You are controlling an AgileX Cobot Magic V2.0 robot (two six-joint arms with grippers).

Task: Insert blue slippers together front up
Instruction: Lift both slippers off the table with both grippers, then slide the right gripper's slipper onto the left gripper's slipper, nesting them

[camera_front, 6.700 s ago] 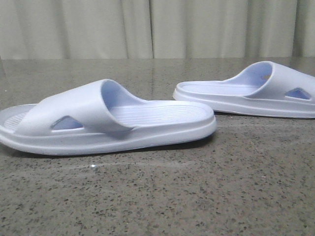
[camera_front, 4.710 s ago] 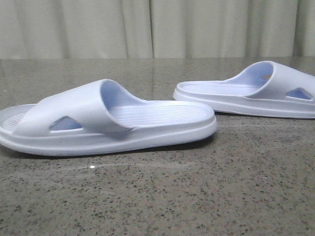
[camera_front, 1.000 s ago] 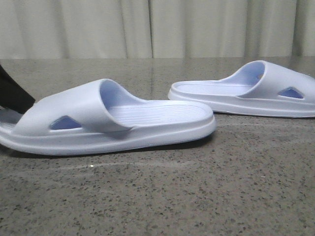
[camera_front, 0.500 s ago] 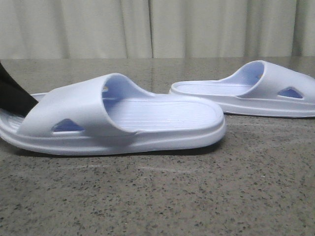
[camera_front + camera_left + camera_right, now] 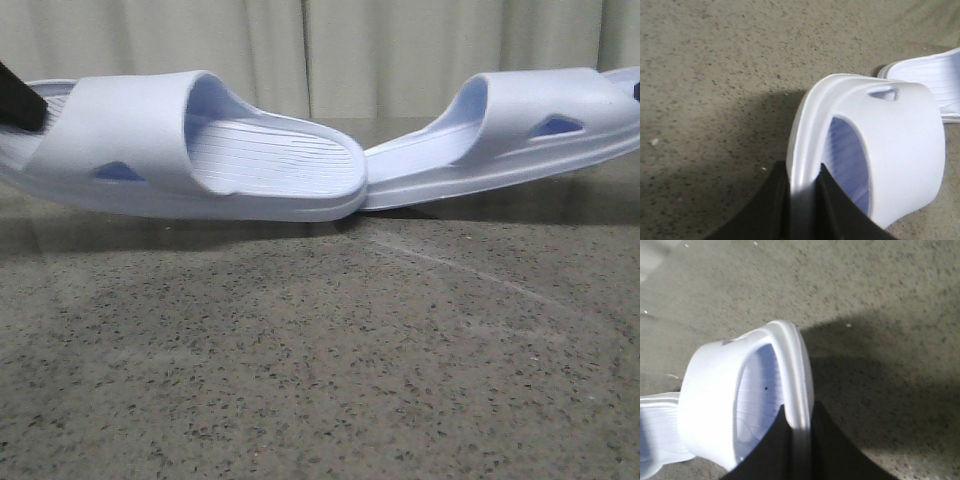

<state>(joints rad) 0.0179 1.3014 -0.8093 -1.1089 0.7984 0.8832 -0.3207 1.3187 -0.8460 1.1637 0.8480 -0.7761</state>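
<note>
Each end effector clenches one slipper by its toe rim: the left end effector (image 5: 802, 200) holds the left slipper (image 5: 190, 145), the right end effector (image 5: 799, 440) the right slipper (image 5: 500, 140). Both slippers hang tilted above the worktop (image 5: 320, 350), heels meeting. To nest them, I would raise the toes and slide the right slipper's heel under the left slipper's strap.

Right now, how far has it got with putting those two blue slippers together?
Done: each slipper is gripped by its toe-end rim, the left slipper in the left fingers, the right slipper in the right fingers. In hand: both tilted, heel ends meeting mid-table. Left: nesting them together, fronts up.
</note>
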